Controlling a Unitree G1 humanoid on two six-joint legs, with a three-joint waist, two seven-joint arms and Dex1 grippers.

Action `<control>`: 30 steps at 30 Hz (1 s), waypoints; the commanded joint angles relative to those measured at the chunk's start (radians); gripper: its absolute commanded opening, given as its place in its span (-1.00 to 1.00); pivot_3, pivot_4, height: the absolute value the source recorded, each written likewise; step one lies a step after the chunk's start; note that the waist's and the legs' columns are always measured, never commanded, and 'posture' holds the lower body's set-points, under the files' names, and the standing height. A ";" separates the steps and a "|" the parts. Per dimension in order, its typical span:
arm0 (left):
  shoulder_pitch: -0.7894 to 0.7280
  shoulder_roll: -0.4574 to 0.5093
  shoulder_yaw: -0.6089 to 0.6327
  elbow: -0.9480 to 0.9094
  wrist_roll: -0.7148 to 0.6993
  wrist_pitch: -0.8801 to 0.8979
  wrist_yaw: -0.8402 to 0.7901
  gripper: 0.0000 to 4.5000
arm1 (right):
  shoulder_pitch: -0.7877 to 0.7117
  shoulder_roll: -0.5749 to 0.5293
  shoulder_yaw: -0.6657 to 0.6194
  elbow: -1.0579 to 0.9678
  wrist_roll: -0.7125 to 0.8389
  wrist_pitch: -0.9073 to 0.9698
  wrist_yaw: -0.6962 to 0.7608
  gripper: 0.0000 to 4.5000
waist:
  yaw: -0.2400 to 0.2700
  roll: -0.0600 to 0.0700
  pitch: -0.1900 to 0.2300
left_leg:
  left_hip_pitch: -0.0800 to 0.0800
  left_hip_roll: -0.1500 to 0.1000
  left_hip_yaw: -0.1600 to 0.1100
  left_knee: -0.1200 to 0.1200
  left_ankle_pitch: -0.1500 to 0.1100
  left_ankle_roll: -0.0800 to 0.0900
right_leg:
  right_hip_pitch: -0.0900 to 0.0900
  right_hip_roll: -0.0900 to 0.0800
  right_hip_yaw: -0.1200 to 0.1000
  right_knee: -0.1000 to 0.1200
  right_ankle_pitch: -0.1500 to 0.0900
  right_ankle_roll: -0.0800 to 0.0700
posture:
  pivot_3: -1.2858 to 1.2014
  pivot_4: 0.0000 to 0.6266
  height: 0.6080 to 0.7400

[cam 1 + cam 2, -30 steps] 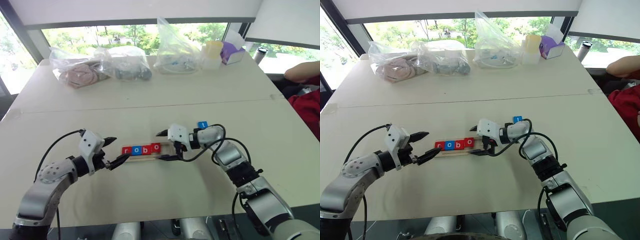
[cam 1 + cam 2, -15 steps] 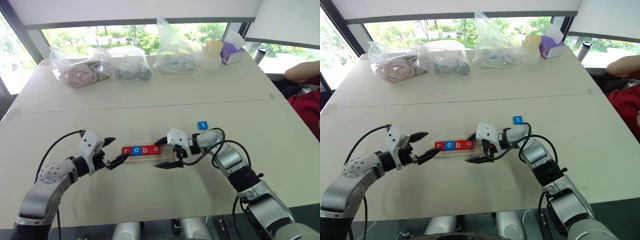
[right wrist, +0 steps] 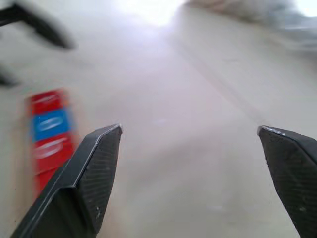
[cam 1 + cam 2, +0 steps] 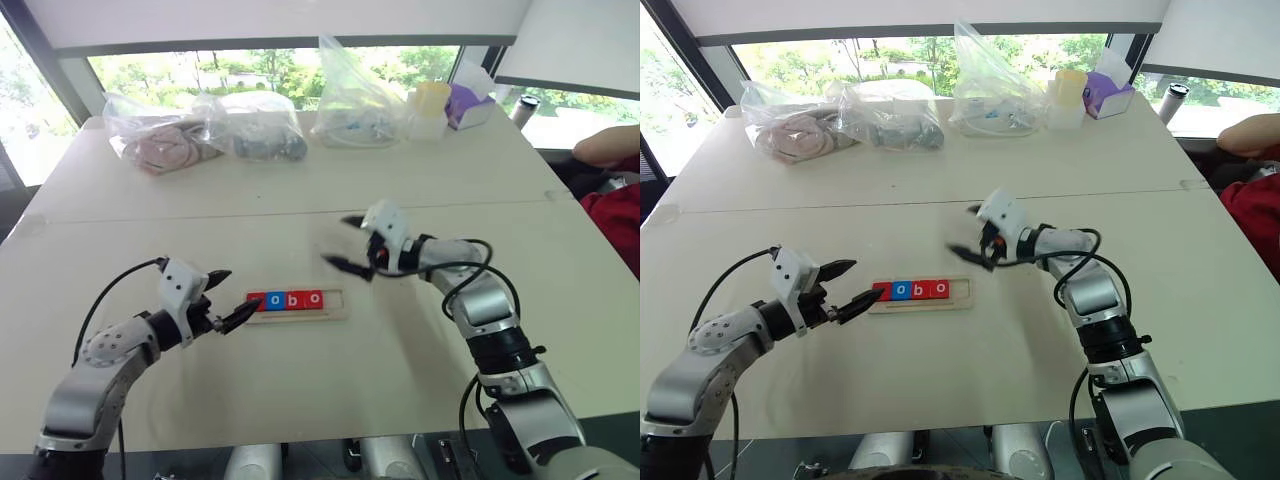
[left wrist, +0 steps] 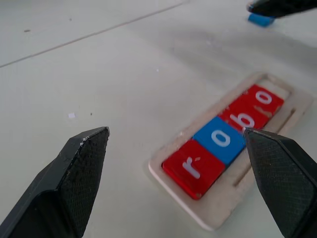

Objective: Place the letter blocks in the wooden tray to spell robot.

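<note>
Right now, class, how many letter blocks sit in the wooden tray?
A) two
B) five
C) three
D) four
D: the wooden tray holds four letter blocks reading r, o, b, o, with its last slot bare.

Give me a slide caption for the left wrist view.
Open left gripper faces the wooden tray holding r, o, b, o.

head pair: high, forward-down | wrists: low, close | shared: wooden tray (image 4: pixel 296 302)
</note>
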 commanded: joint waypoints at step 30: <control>-0.124 -0.058 -0.068 0.116 0.076 -0.109 0.015 1.00 | 0.144 0.166 -0.143 -0.268 -0.087 0.594 -0.608 0.96 | -0.032 0.000 0.000 | -0.001 0.000 0.001 -0.002 -0.001 0.002 | -0.002 0.001 0.001 -0.001 -0.001 0.001 | 0.03 -0.52 1.00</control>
